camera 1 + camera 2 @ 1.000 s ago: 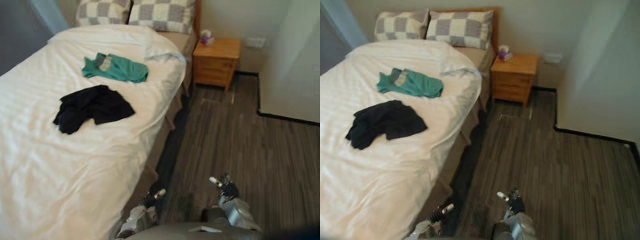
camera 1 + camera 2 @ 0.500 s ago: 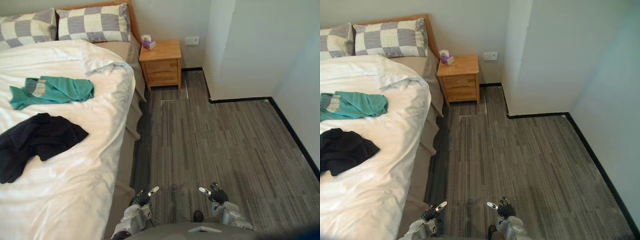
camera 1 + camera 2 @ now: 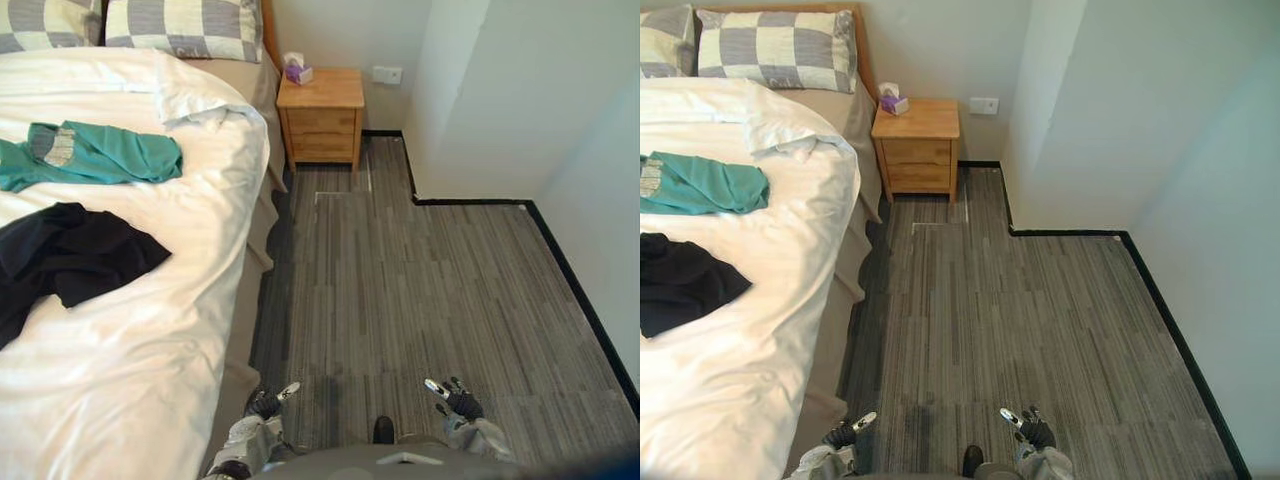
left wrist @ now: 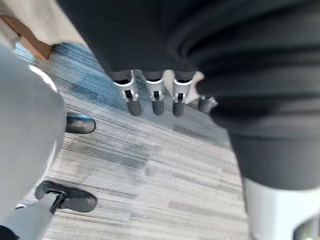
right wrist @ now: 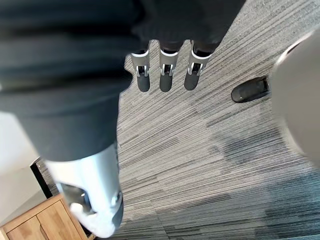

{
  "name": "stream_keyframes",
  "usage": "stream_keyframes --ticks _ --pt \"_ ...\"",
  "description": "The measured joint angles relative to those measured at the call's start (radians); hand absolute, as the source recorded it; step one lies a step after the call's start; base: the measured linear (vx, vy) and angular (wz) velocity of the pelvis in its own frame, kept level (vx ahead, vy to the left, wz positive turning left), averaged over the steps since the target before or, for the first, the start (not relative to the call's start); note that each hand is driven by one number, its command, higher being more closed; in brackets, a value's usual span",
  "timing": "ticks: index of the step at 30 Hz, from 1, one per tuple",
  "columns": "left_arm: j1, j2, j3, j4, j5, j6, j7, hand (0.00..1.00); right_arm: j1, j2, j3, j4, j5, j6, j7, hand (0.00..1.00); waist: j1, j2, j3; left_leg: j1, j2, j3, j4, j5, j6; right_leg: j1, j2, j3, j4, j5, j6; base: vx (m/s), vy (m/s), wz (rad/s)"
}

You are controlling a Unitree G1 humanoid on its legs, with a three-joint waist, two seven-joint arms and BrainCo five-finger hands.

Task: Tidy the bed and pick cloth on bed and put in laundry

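Bed (image 3: 140,370), nine o'clock: black cloth (image 3: 70,262); green cloth (image 3: 95,155) at ten. Left hand (image 3: 265,403), right hand (image 3: 458,400), six o'clock, above floor (image 3: 420,280): fingers straight, nothing held.

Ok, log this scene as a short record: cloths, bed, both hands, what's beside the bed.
cloths: green shirt and black cloth, lying apart on the bed
bed: cover rumpled near the pillows
left hand: open, empty, low over the floor by the bed's edge
right hand: open, empty, low over the floor
beside bed: nightstand with a tissue box on top
task: neither cloth picked up yet
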Motion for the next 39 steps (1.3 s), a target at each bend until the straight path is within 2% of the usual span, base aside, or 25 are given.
stream_keyframes --ticks 2,3,5,6,7,9,10,13,16,18,19,20,22,25,27,29,30,31,32,33,34,35,36,38,39 --pt "0.046 -0.005 0.047 -0.021 0.021 -0.029 -0.005 0.0 0.039 0.004 -0.042 -0.027 -0.036 -0.014 0.041 0.0 0.013 0.012 0.004 -0.016 0.026 0.032 0.059 -0.039 -0.012 0.002 0.006 -0.03 0.0 -0.025 -0.014 0.05 -0.022 -0.39" --pt "0.068 -0.009 0.09 -0.046 0.019 -0.045 -0.005 0.0 0.061 0.007 -0.051 -0.053 -0.067 -0.022 0.07 0.0 0.025 0.009 0.003 -0.039 0.052 0.059 0.123 -0.067 -0.035 0.001 0.012 -0.061 0.001 -0.026 -0.015 0.08 -0.049 -0.37" --pt "0.08 -0.005 0.105 -0.078 0.019 -0.052 -0.013 0.0 0.079 0.016 -0.047 -0.081 -0.115 -0.03 0.098 0.0 0.026 -0.009 0.0 -0.137 0.083 0.083 0.334 -0.07 -0.042 0.003 0.01 -0.056 0.001 -0.039 -0.028 0.05 -0.072 -0.18" --pt "0.088 -0.016 0.118 -0.109 0.027 -0.057 -0.024 0.0 0.095 0.015 -0.038 -0.104 -0.125 -0.034 0.122 0.0 0.03 0.001 0.0 -0.209 0.115 0.081 0.506 -0.055 -0.041 0.006 0.013 -0.057 0.014 -0.05 -0.04 0.08 -0.072 -0.16" --pt "0.093 -0.032 0.124 -0.129 0.031 -0.059 -0.028 0.0 0.099 0.006 -0.029 -0.126 -0.138 -0.035 0.136 0.0 0.03 0.01 0.001 -0.272 0.147 0.071 0.669 0.005 -0.029 0.012 0.011 -0.056 0.051 -0.08 -0.045 0.11 -0.055 -0.19" --pt "0.101 -0.032 0.125 -0.153 0.038 -0.061 -0.033 0.0 0.102 -0.001 -0.02 -0.16 -0.148 -0.042 0.146 0.0 0.028 0.018 0.008 -0.36 0.183 0.062 0.867 0.091 -0.013 0.022 0.002 -0.03 0.111 -0.126 -0.057 0.17 0.023 -0.19" --pt "0.106 -0.041 0.128 -0.161 0.038 -0.061 -0.033 0.0 0.098 -0.003 -0.02 -0.163 -0.15 -0.043 0.147 0.0 0.033 0.021 0.007 -0.386 0.184 0.052 0.901 0.052 -0.02 0.028 -0.004 -0.001 0.136 -0.138 -0.059 0.25 0.058 -0.49" --pt "0.111 -0.05 0.126 -0.177 0.038 -0.06 -0.037 0.0 0.087 0.008 -0.01 -0.159 -0.155 -0.044 0.159 0.0 0.051 0.026 0.006 -0.409 0.162 0.049 0.788 -0.017 -0.023 0.04 -0.031 0.047 0.147 -0.143 -0.048 0.21 0.07 -0.59" --pt "0.111 -0.048 0.118 -0.176 0.037 -0.066 -0.055 0.0 0.076 0.012 -0.005 -0.159 -0.157 -0.055 0.174 0.0 0.051 0.02 0.007 -0.402 0.093 0.05 0.436 -0.017 -0.021 0.047 -0.075 0.103 0.147 -0.165 -0.011 0.31 0.202 -0.5" --pt "0.111 -0.05 0.112 -0.176 0.036 -0.067 -0.056 0.0 0.089 0.01 -0.006 -0.161 -0.165 -0.059 0.18 0.0 0.05 0.023 0.008 -0.397 0.062 0.051 0.266 0.043 -0.019 0.063 -0.104 0.12 0.147 -0.201 0.018 0.27 0.246 -0.28" --pt "0.112 -0.055 0.099 -0.176 0.035 -0.067 -0.056 0.0 0.092 0.007 -0.003 -0.163 -0.172 -0.066 0.182 0.0 0.053 0.029 0.006 -0.376 0.062 0.07 0.214 0.14 0.007 0.074 -0.117 0.13 0.148 -0.227 0.048 0.32 0.301 -0.33" --pt "0.112 -0.037 0.089 -0.178 0.036 -0.069 -0.057 0.0 0.094 0.013 0.012 -0.156 -0.182 -0.066 0.183 0.0 0.064 0.022 0.005 -0.362 0.041 0.111 0.216 0.11 0.044 0.087 -0.144 0.128 0.161 -0.231 0.062 0.34 0.292 -0.36" --pt "0.111 -0.031 0.085 -0.191 0.036 -0.078 -0.059 0.0 0.094 0.025 0.04 -0.163 -0.193 -0.072 0.193 0.0 0.082 -0.001 -0.002 -0.364 0.032 0.138 0.252 0.06 0.059 0.085 -0.158 0.106 0.191 -0.211 0.06 0.32 0.194 -0.36" --pt "0.112 -0.028 0.082 -0.209 0.036 -0.082 -0.069 0.0 0.092 0.041 0.038 -0.165 -0.217 -0.071 0.188 0.0 0.099 -0.016 -0.01 -0.35 0.022 0.19 0.307 0.009 0.11 0.1 -0.188 0.101 0.188 -0.191 0.076 0.34 0.148 -0.31" --pt "0.113 -0.027 0.073 -0.204 0.038 -0.082 -0.072 0.0 0.092 0.047 0.008 -0.165 -0.23 -0.065 0.182 0.0 0.099 -0.02 -0.017 -0.323 0.001 0.195 0.295 -0.009 0.117 0.105 -0.204 0.087 0.217 -0.185 0.076 0.3 0.143 0.02" --pt "0.107 -0.015 0.054 -0.179 0.043 -0.083 -0.077 0.0 0.091 0.043 -0.04 -0.15 -0.23 -0.058 0.177 0.0 0.097 -0.014 -0.027 -0.287 -0.03 0.183 0.256 -0.019 0.113 0.059 -0.219 0.081 0.343 -0.188 0.08 0.28 0.142 0.1" --pt "0.105 -0.011 0.035 -0.164 0.07 -0.083 -0.078 0.0 0.087 0.031 -0.073 -0.131 -0.229 -0.053 0.17 0.0 0.096 -0.003 -0.038 -0.259 -0.036 0.173 0.215 -0.021 0.113 -0.024 -0.231 0.078 0.527 -0.19 0.085 0.22 0.109 0.17" --pt "0.105 0.0 0.008 -0.152 0.08 -0.088 -0.08 0.0 0.086 0.025 -0.089 -0.119 -0.223 -0.052 0.164 0.0 0.092 -0.013 -0.033 -0.217 -0.07 0.163 0.176 -0.031 0.112 -0.114 -0.276 0.07 0.747 -0.155 0.116 0.22 0.09 0.31" --pt "0.103 0.009 -0.003 -0.144 0.08 -0.092 -0.082 0.0 0.082 0.023 -0.09 -0.115 -0.218 -0.051 0.16 0.0 0.084 -0.021 -0.032 -0.192 -0.087 0.154 0.16 -0.034 0.114 -0.153 -0.299 0.068 0.842 -0.114 0.126 0.26 0.071 0.47" --pt "0.102 0.021 -0.01 -0.13 0.08 -0.096 -0.084 0.0 0.087 0.019 -0.095 -0.119 -0.198 -0.055 0.156 0.0 0.06 -0.015 -0.028 -0.139 -0.1 0.141 0.137 -0.044 0.123 -0.208 -0.327 0.067 0.997 -0.062 0.115 0.29 0.051 0.34" --pt "0.103 0.03 -0.02 -0.12 0.079 -0.096 -0.084 0.0 0.085 0.009 -0.102 -0.119 -0.188 -0.049 0.151 0.0 0.046 -0.016 -0.028 -0.09 -0.096 0.126 0.131 -0.061 0.124 -0.258 -0.324 0.065 1.112 -0.102 0.094 0.35 0.035 0.23" --pt "0.103 0.03 -0.03 -0.112 0.079 -0.096 -0.082 0.0 0.087 0.009 -0.103 -0.132 -0.184 -0.049 0.152 0.0 0.045 -0.013 -0.029 -0.052 -0.089 0.121 0.116 -0.072 0.117 -0.311 -0.318 0.041 1.172 -0.158 0.083 0.28 0.008 0.08" --pt "0.096 0.028 -0.036 -0.109 0.077 -0.097 -0.08 0.0 0.089 0.01 -0.104 -0.142 -0.178 -0.052 0.152 0.0 0.043 -0.012 -0.029 -0.033 -0.082 0.119 0.107 -0.082 0.119 -0.343 -0.31 0.025 1.18 -0.18 0.079 0.3 -0.05 0.24" --pt "0.076 0.014 -0.046 -0.085 0.075 -0.096 -0.075 0.0 0.088 0.011 -0.106 -0.158 -0.151 -0.063 0.153 0.0 0.02 -0.001 -0.019 0.023 -0.032 0.087 0.091 -0.096 0.096 -0.421 -0.269 -0.073 1.09 -0.254 0.059 0.36 -0.136 0.53" --pt "0.074 0.007 -0.045 -0.084 0.074 -0.095 -0.075 0.0 0.089 0.01 -0.107 -0.159 -0.143 -0.068 0.154 0.0 0.014 0.007 -0.012 0.045 -0.01 0.072 0.079 -0.098 0.091 -0.431 -0.25 -0.105 1.024 -0.26 0.05 0.4 -0.205 0.66"
